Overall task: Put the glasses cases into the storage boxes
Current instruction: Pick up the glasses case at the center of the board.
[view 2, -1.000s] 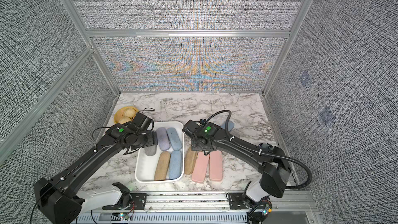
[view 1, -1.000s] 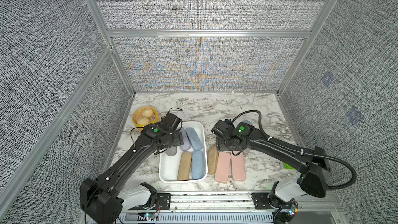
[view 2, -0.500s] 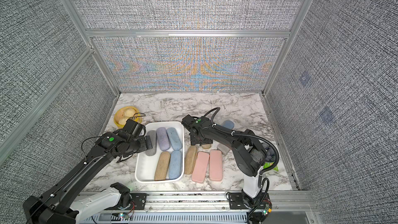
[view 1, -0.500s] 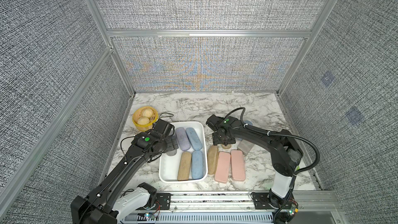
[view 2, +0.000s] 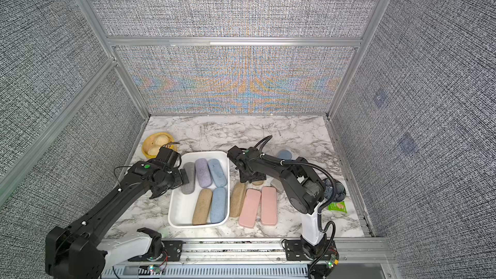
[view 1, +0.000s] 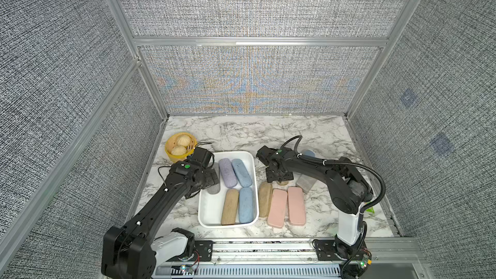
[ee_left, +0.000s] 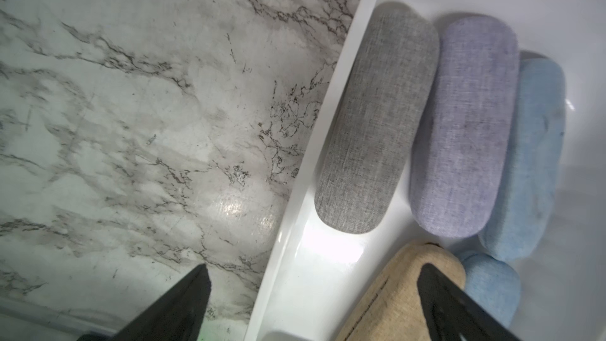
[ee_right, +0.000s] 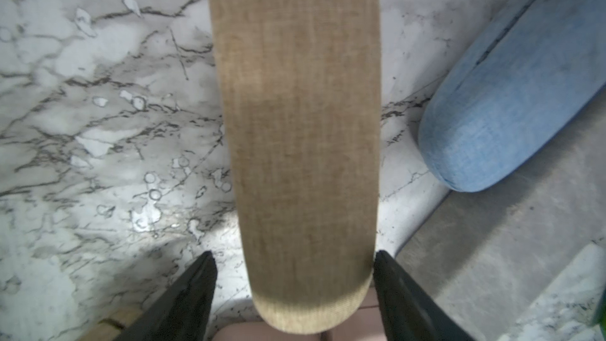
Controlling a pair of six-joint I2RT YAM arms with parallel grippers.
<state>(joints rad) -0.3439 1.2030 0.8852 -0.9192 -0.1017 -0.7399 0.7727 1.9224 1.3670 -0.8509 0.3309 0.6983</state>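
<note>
Marble tabletop (view 1: 241,135); glossy tray (view 1: 210,206), 5 rounded fabric cases (view 1: 227,172).

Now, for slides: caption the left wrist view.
Open fingers at tray holding grey case, lilac case, blue cases, tan case.

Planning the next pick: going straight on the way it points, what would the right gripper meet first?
Most likely the tan case, lying between the open jaws of the right gripper; the gap to it is unclear.
</note>
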